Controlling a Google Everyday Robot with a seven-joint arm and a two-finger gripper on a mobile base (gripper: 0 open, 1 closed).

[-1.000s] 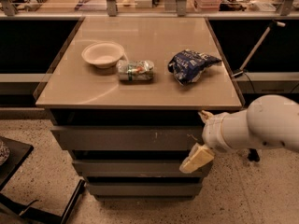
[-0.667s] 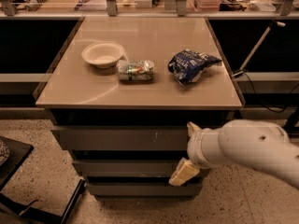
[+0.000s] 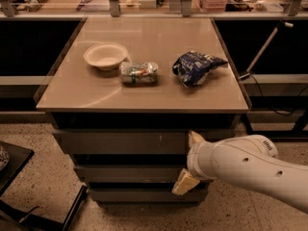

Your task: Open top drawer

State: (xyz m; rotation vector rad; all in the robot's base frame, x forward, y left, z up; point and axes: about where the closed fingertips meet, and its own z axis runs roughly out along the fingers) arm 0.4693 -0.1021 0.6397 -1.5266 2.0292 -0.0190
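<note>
The white-armed, tan-tipped tool (image 3: pixel 190 160) is spread wide at the cabinet front. Its upper tip is at the wide grey metal top drawer (image 3: pixel 120 142), which looks shut. The drawer's long axis runs level, mostly leftward from the tool, directly beneath the tan surface (image 3: pixel 144 96).

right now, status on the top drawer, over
Gripper at top drawer front, fingers open. Drawer looks shut. Bowl, can, bag on tabletop, not in the way.

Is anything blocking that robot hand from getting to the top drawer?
Nothing visible does. The gripper hangs open right in front of the top drawer, its upper finger overlapping the drawer's right part.
</note>
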